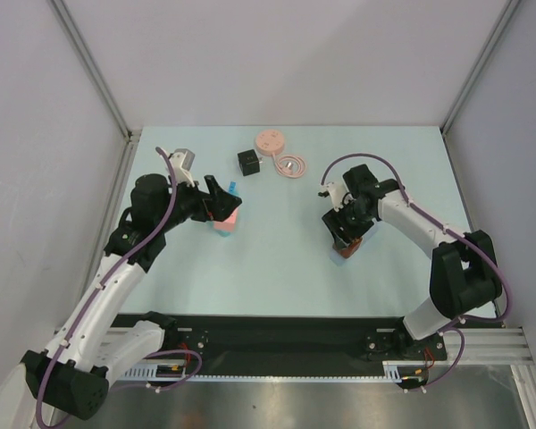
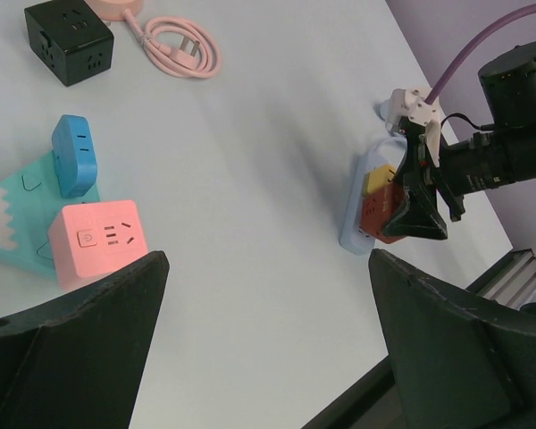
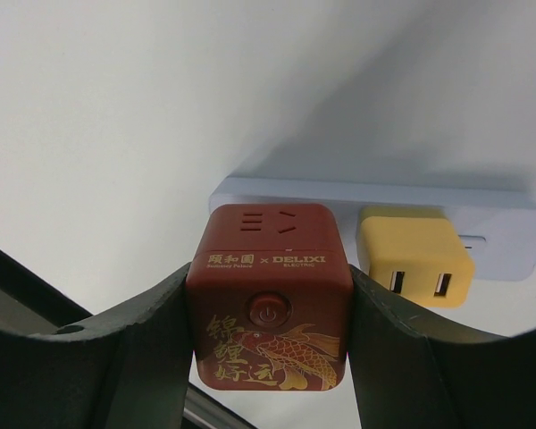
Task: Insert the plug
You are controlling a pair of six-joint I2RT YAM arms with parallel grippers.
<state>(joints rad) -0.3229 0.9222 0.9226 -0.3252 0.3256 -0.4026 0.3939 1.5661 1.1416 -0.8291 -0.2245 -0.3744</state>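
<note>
We saw the right claw [image 3: 268, 299] clamping the red plug [image 3: 268, 234] at the power strip [image 3: 429, 192], beside the yellow charger [image 3: 415, 255], likely to seat it; the left claw [image 2: 268, 259] gaped.

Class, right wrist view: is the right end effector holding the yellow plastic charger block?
No, the right end effector clamps the red cube-shaped adapter; the yellow charger block sits beside it in the pale power strip.
</note>
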